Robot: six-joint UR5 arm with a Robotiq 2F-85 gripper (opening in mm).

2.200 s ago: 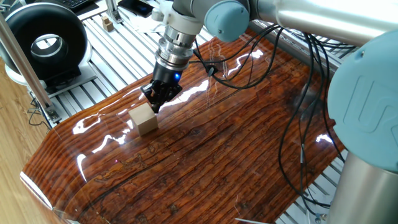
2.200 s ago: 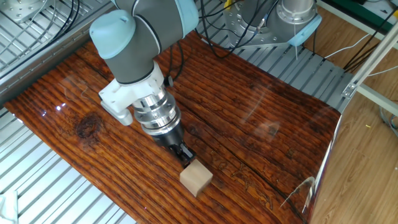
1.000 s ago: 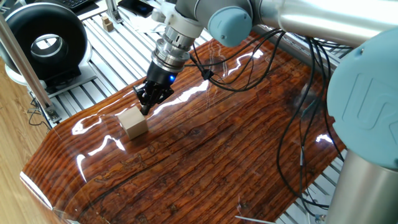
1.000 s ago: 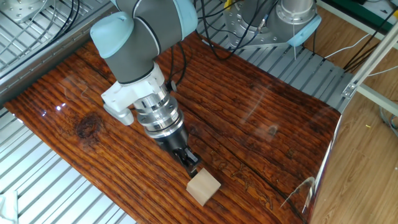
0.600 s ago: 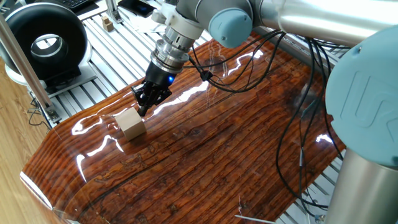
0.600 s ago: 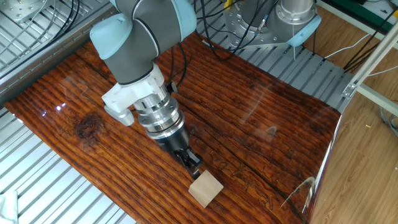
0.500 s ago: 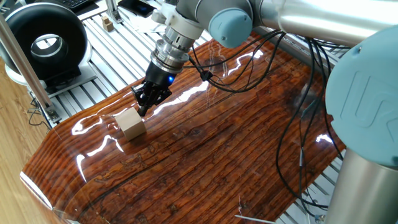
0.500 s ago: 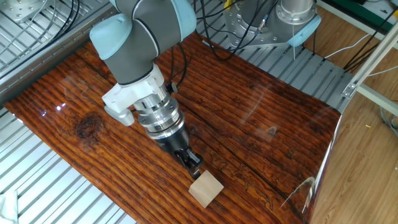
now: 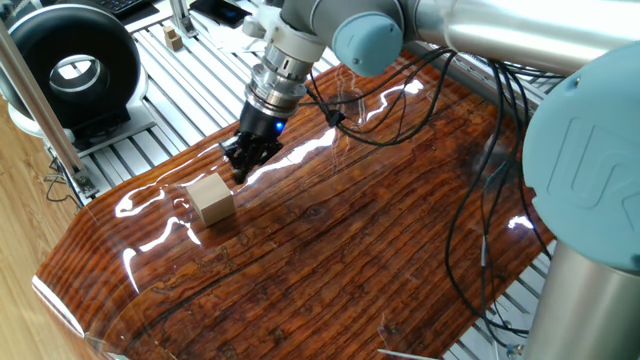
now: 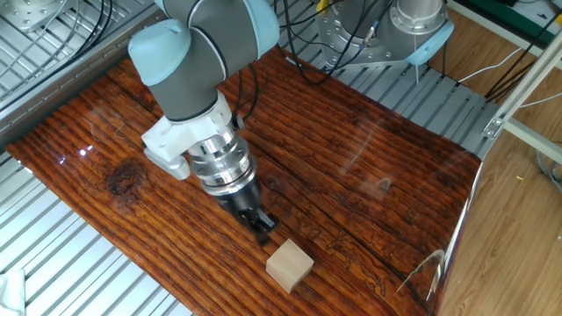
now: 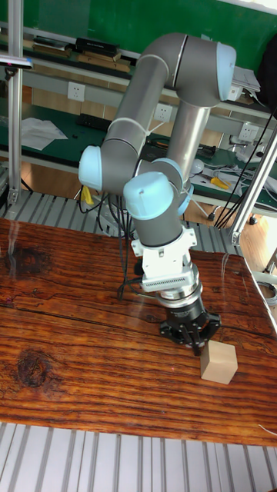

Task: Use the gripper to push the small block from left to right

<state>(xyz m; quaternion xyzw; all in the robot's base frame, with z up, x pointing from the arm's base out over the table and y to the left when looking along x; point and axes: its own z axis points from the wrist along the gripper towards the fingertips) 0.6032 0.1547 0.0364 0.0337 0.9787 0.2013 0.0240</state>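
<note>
Since half a second ago the pincer (image 9: 240, 170) has drawn back from the small block (image 9: 211, 199); a narrow gap now shows between them, and the block itself has shifted a little. Pincer: matte black, two fingers pressed together to a blunt tip, gripping nothing, on a ribbed silver wrist with a blue light. Small block (image 10: 290, 266): plain pale tan wooden cube, sharp-edged, unmarked, resting flat on the surface (image 10: 369, 158) just beyond the pincer tip (image 11: 197, 345). Surface: glossy red-brown wood with heavy dark grain, carrying white glare streaks near the block.
</note>
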